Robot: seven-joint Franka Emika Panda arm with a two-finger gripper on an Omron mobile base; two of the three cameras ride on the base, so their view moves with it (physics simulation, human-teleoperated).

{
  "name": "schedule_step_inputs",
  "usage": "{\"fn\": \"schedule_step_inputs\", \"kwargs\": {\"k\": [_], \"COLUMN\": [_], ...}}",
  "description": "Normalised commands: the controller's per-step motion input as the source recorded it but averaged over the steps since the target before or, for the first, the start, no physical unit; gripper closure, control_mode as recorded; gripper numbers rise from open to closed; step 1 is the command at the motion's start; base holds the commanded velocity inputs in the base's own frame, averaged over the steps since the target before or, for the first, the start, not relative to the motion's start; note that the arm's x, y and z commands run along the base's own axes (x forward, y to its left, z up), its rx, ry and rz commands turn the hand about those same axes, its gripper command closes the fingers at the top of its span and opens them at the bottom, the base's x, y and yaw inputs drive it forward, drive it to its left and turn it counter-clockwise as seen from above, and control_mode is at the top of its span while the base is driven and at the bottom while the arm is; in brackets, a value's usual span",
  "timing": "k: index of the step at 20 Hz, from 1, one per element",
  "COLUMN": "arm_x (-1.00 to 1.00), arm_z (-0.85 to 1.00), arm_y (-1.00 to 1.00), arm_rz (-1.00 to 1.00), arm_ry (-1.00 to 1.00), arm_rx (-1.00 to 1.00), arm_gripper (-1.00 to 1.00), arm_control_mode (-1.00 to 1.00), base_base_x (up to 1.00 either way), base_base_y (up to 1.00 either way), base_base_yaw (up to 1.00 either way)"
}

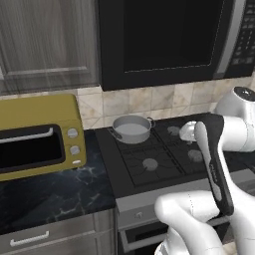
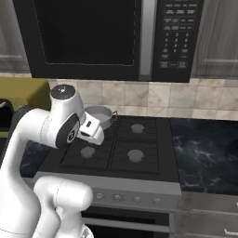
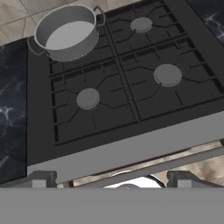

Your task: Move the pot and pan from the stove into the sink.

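The light-grey pot (image 1: 132, 128) stands upright and empty on the back-left burner of the black stove (image 1: 164, 149). From the right base view the pot (image 2: 99, 115) shows partly behind my white hand, on the stove (image 2: 135, 139). My gripper (image 3: 111, 180) hovers above the stove's front edge, open, its fingertips (image 3: 40, 178) far apart with nothing between them. The pot (image 3: 65, 33) lies far ahead at the upper left of the stove (image 3: 122, 105) in the hand view. The pan and the sink are out of view.
A yellow toaster oven (image 1: 37, 137) sits on the dark marble counter (image 1: 55, 194) left of the stove. A black microwave (image 2: 107, 37) hangs above the burners. More dark counter (image 2: 204, 148) lies to the right. The other three burners are bare.
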Motion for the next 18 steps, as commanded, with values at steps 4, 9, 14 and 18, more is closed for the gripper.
{"fn": "schedule_step_inputs", "kwargs": {"k": [4, 9, 14, 18], "arm_x": [-0.15, 0.02, 0.51, 0.69], "arm_z": [0.01, 0.00, -0.03, -0.02], "arm_y": [-0.11, 0.02, 0.39, 0.48], "arm_rz": [0.00, -0.07, -0.14, -0.15], "arm_ry": [-0.14, -0.27, -0.16, -0.06], "arm_rx": [0.16, 0.06, -0.01, 0.00], "arm_gripper": [-1.00, -1.00, -1.00, -1.00], "arm_control_mode": [-1.00, -1.00, -1.00, -1.00], "base_base_x": [0.00, 0.00, 0.00, 0.00], "base_base_y": [0.00, 0.00, 0.00, 0.00], "base_base_yaw": [0.00, 0.00, 0.00, 0.00]}}
